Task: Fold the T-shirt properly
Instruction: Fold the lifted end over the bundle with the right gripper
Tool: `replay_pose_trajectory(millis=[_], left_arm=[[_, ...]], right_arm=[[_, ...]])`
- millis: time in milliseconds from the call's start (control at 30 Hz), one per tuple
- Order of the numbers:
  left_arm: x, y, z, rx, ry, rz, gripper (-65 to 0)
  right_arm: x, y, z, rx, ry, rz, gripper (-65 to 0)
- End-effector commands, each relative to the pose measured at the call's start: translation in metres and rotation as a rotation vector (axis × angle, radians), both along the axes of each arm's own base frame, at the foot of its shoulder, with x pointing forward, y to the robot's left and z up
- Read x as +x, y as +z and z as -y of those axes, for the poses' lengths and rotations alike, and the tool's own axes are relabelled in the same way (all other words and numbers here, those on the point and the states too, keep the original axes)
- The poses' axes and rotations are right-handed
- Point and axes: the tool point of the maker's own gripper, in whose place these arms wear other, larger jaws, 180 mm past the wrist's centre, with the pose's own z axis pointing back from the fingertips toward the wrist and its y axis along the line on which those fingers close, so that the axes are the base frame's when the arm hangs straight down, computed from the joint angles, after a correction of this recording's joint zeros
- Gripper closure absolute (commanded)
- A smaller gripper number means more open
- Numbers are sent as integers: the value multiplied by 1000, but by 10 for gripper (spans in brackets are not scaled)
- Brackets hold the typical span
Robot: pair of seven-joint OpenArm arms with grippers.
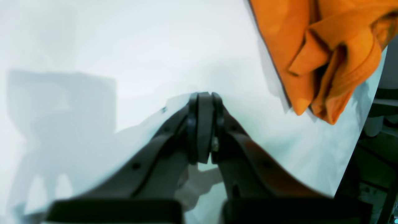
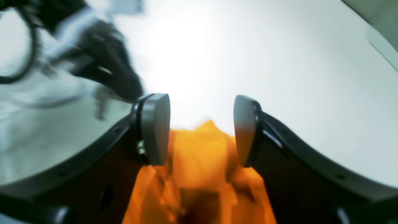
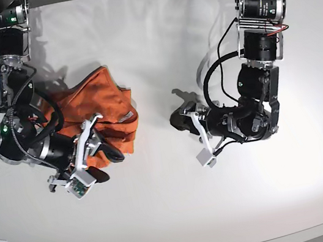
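Item: T-shirt (image 3: 100, 106), orange, thin soft cloth, no print. Lies crumpled in a loose heap at the left of the base view, on the white worktop (image 3: 175, 205); overlapping folds and a pointed corner show at the upper right of the left wrist view. No flat outline, sleeves not told apart.

Item: right gripper (image 2: 202, 129), dark curved fingers with flat grey pads. Jaws spread wide, cloth bunched below and between them; whether the pads touch it cannot be told. Nothing pinched.

Item: left gripper (image 1: 203, 124), same make. Pads pressed together on nothing, over bare worktop, well apart from the shirt.

Step in hand, as judged: opening stage, garment not yet spread; no fold made.

Next move calls for: a pinch on an edge or corner of the heap, the left gripper brought over and opened, then both drawing the cloth out flat.

Surface: smooth, matte white, lightly shadowed.
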Motion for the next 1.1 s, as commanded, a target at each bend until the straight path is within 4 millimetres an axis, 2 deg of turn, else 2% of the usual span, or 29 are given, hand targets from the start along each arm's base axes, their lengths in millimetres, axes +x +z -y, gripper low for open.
replay_pose_trajectory(millis=[0, 133, 300, 667, 833, 900, 933, 1033, 1067], left_arm=[[12, 13, -4, 7, 3, 42, 0], [12, 14, -6, 2, 5, 41, 0], [11, 22, 1, -57, 5, 37, 0], [10, 25, 5, -85, 1, 29, 0], [9, 25, 4, -82, -3, 25, 0], [9, 25, 4, -80, -3, 24, 0], [9, 25, 4, -80, -4, 24, 0], [9, 25, 4, -82, -4, 25, 0], [9, 25, 4, -82, -4, 24, 0]], right_arm=[[3, 14, 8, 11, -4, 43, -345], [-11, -6, 29, -43, -21, -14, -345], [-28, -26, 26, -19, -11, -77, -345], [-37, -19, 11, 97, 27, -82, -345], [-34, -25, 4, 86, 5, -80, -344], [-31, -26, 2, 79, -10, -68, -300], [-30, -26, 1, 79, -17, -59, -244], [-27, -21, -3, 108, -19, -33, -7], [-26, -18, -4, 119, -19, -21, 0]])
